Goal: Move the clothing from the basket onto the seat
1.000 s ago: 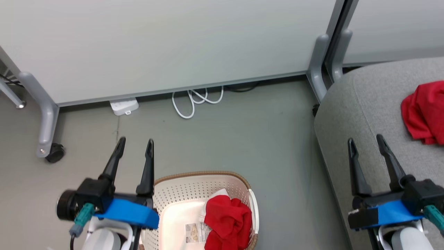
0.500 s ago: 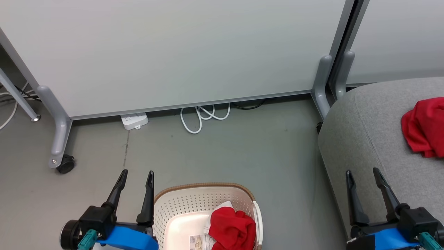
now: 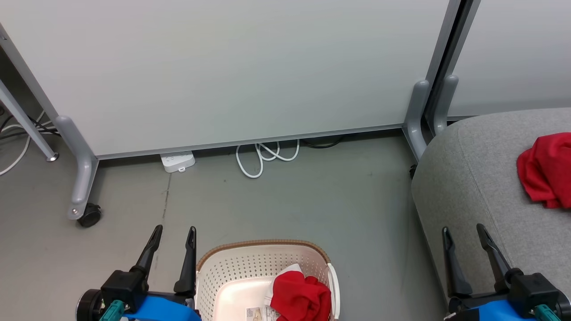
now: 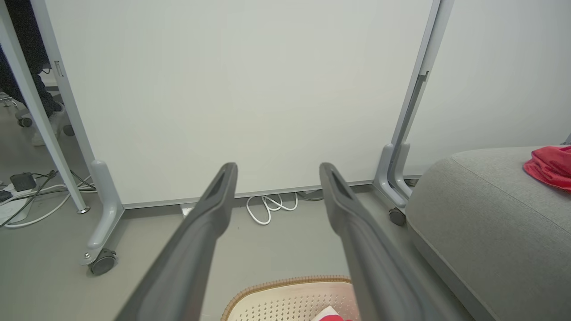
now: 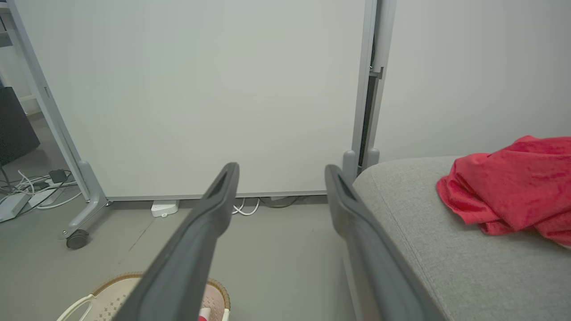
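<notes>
Grey floor point(image 3: 312, 200) runs back to white partition panels point(image 3: 245, 67). Two pincers, both with fingers spread wide and holding nothing: the left pincer point(image 3: 175, 229) hovers just left of the single basket point(image 3: 267, 244), and the right pincer point(image 3: 462, 228) hovers at the edge of the single seat point(image 3: 473, 178). Two crumpled pieces of clothing: one red garment point(image 3: 301, 296) lies in the basket, the other red garment point(image 3: 544, 171) lies on the seat.
</notes>
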Controlling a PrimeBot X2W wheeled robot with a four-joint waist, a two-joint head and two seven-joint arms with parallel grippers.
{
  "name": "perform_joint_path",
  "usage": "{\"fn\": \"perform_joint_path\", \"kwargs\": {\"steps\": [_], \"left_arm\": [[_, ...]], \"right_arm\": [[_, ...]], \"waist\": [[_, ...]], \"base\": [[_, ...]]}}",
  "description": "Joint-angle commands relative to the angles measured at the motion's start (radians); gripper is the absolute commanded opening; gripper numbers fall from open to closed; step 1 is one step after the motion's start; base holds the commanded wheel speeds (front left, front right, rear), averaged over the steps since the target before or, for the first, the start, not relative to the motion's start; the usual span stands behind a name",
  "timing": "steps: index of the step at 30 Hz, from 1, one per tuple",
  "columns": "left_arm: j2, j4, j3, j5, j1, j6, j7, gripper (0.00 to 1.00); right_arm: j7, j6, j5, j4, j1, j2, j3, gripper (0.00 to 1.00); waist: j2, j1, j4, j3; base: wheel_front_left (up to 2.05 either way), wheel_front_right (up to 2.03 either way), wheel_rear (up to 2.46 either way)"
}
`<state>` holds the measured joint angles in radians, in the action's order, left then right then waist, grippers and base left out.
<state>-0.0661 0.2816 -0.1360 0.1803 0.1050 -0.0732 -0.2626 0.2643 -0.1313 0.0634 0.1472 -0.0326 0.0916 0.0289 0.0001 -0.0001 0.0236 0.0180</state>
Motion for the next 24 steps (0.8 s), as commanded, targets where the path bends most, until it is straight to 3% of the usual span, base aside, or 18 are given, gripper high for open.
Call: {"fn": "perform_joint_path", "kwargs": {"steps": [1,11,16,24], "left_arm": [[0.0,0.003,0.006,-0.01,-0.009,-0.004,-0.003,1.0],[0.006,0.059,-0.081,-0.062,0.122,-0.045,-0.003,1.0],[-0.005,0.145,-0.198,-0.083,0.247,-0.057,-0.003,1.0],[-0.061,0.328,-0.473,-0.035,0.441,-0.058,-0.003,1.0]], "right_arm": [[0.0,0.001,-0.001,0.002,-0.01,-0.003,-0.002,1.0],[0.0,0.001,0.005,-0.006,0.038,0.011,0.004,1.0],[0.0,0.001,0.005,-0.013,0.081,0.018,0.003,1.0],[0.0,0.001,0.008,-0.031,0.196,0.011,-0.009,1.0]], "waist": [[-0.0001,0.0001,-0.001,0.0],[-0.0001,0.0001,-0.018,0.041],[-0.0001,0.0001,-0.05,0.092],[-0.0001,0.0001,-0.117,0.221]], "base": [[0.0,0.0,0.0],[0.0,0.0,0.0],[0.0,0.0,0.0],[0.0,0.0,0.0]]}}
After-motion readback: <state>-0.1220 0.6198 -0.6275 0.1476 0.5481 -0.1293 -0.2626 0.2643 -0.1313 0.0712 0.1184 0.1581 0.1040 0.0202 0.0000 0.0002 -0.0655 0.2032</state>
